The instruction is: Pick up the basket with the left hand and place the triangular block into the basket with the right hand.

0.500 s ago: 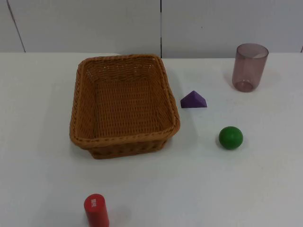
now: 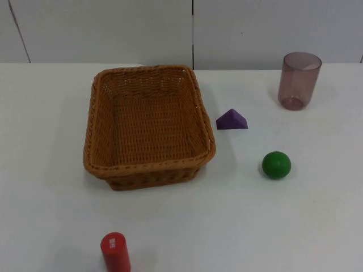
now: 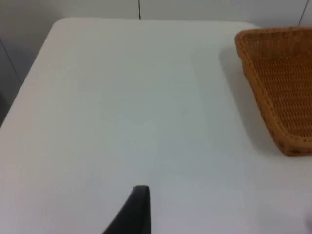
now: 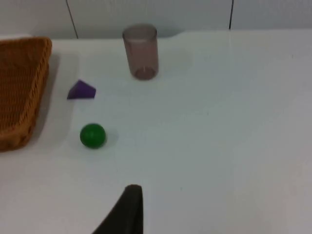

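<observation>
Wicker basket [image 2: 148,126], one, sits empty on the white counter [image 2: 295,226]. One purple triangular block [image 2: 232,119] lies just beside its right rim, apart from it. Also one green ball [image 2: 276,165], one tinted cup [image 2: 298,80] upright near the wall, one red cylinder [image 2: 115,251] upright at the near edge. Left claw [image 3: 139,207] waits over bare counter left of the basket; right claw [image 4: 129,207] hangs right of the ball. Can't tell how far either claw is spread; neither grips anything.

Nothing has changed: basket [image 2: 148,126] and triangular block [image 2: 232,120] lie exactly as before.
</observation>
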{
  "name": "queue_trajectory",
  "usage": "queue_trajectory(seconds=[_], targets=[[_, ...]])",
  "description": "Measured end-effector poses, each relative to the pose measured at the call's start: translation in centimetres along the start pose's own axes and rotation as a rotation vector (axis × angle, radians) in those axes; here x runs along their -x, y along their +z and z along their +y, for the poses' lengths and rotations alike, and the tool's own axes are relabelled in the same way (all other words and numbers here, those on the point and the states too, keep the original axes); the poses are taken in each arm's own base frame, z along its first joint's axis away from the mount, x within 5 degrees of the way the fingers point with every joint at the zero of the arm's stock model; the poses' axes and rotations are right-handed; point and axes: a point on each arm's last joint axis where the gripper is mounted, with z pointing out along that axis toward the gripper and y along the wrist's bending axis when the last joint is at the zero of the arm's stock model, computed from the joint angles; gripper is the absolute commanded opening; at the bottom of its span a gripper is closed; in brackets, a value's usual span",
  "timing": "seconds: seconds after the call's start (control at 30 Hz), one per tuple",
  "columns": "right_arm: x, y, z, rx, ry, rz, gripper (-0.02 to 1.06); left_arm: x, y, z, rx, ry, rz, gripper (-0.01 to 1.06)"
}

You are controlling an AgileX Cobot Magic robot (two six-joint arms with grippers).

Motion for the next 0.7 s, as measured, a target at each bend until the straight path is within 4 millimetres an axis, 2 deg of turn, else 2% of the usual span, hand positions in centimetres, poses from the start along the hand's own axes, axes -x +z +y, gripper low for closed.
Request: queue_trajectory(seconds=[0.03,0.17,0.2,0.33,0.37,0.5,0.53,0.67,0.7], targets=[[0.0,0.0,0.0,0.000,0.000,0.000,1.04,0.0,0.0,0.0,0.000,0.000,0.000,1.05],[4.6,0.4,0.2,0.001,0.002,-0.018,1.04,4.9,-0.1,-0.4,-0.001,-0.020,-0.020,1.05],[4.6,0.4,0.2,0.001,0.002,-0.018,1.04,4.9,-0.1,-0.4,-0.001,-0.020,-0.020,1.05],[9.8,2.5,0.4,0.001,0.002,-0.019,1.04,10.4,1.1,-0.9,-0.017,-0.035,-0.054,1.05],[9.8,2.5,0.4,0.001,0.002,-0.019,1.04,10.4,1.1,-0.9,-0.017,-0.035,-0.054,1.05],[12.9,4.9,0.5,0.000,-0.010,-0.005,1.04,13.2,3.7,-1.2,-0.017,-0.034,-0.036,1.05],[12.9,4.9,0.5,0.000,-0.010,-0.005,1.04,13.2,3.7,-1.2,-0.017,-0.034,-0.036,1.05],[14.3,7.3,0.5,-0.001,-0.026,0.029,1.04,14.3,7.3,-1.4,-0.013,-0.030,0.021,1.05],[14.3,7.3,0.5,-0.001,-0.026,0.029,1.04,14.3,7.3,-1.4,-0.013,-0.030,0.021,1.05]])
